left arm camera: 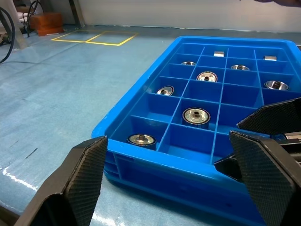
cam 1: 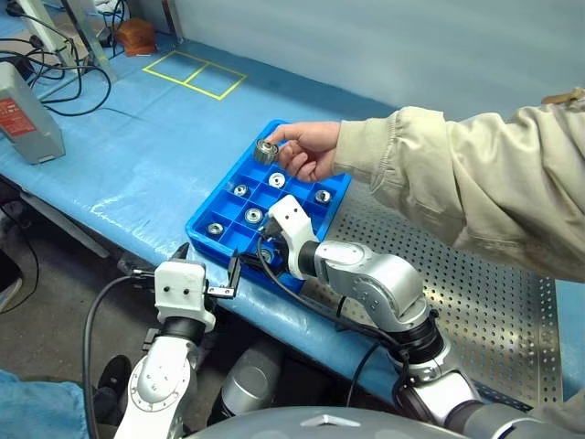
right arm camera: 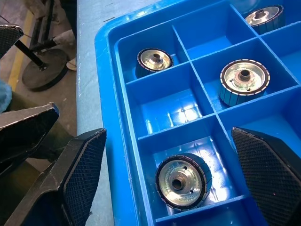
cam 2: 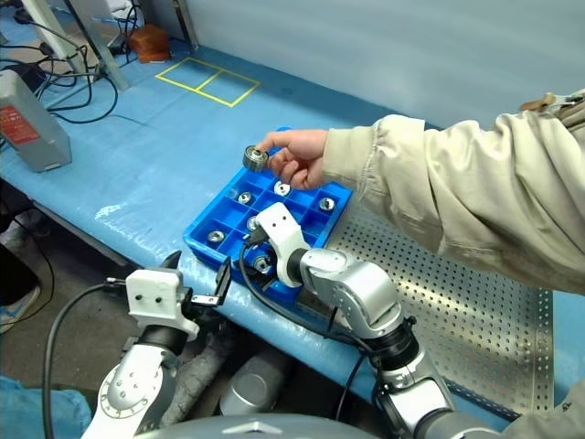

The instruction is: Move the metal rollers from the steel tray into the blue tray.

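Rollers (right arm camera: 181,182) sit in blue tray (cam 1: 203,222) cells; steel tray (cam 1: 512,311) looks bare. Person's hand (cam 1: 311,149) carries another (cam 1: 266,152), so my right claw (cam 1: 274,240) and left claw (cam 1: 212,270), both wide, empty, should wait clear.

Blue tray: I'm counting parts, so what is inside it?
Metal rollers lie singly in several compartments of the blue tray; others are bare. The right gripper and a person's hand cover some compartments.
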Tool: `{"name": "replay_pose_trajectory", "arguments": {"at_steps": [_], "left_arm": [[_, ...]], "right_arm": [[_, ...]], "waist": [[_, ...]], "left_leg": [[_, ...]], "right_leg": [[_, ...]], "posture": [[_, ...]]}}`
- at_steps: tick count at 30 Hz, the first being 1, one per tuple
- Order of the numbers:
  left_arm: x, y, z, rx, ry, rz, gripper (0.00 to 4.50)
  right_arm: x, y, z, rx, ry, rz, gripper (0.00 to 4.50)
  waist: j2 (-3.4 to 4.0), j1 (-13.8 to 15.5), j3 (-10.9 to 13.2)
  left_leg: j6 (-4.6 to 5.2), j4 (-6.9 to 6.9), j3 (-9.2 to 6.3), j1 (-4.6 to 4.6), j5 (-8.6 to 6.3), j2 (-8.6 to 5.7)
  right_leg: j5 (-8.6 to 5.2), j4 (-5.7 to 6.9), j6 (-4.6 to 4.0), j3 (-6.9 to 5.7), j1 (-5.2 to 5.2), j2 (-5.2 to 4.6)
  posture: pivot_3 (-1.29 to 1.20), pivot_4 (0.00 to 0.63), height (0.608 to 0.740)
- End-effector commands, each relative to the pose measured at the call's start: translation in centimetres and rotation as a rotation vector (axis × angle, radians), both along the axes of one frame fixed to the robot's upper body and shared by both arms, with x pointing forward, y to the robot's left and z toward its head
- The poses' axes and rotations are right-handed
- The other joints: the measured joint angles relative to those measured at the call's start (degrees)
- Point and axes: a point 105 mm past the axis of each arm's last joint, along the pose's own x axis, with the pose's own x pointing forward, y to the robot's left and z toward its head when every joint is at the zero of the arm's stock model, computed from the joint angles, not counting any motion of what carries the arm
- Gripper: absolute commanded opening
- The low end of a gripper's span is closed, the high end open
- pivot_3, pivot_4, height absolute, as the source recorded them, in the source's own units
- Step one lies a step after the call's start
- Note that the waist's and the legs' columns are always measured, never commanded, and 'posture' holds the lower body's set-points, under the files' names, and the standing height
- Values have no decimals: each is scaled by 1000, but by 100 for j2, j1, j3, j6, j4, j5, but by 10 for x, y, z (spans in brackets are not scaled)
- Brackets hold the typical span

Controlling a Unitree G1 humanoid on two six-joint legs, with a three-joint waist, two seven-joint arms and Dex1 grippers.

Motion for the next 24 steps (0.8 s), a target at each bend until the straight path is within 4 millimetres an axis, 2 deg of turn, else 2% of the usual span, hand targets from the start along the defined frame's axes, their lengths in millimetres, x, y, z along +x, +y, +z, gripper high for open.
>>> {"name": "replay_pose_trajectory", "arguments": {"at_steps": [1, 24], "left_arm": [[0, -3, 1, -12, -7, -15, 4500], [1, -5, 0, -14, 0, -27, 4500]], "right_arm": [[-1, 1, 10, 25, -31, 1, 4482], [0, 1, 12, 32, -41, -16, 4482]], "waist": [[0, -1, 0], [0, -56, 0]], "left_leg": [[0, 0, 0, 0, 0, 0], [-1, 1, -4, 0, 1, 0]], "right_leg": [[0, 0, 0, 0, 0, 0], [-1, 0, -1, -3, 2, 0]], "posture": [[493, 150, 740], [479, 150, 740]]}}
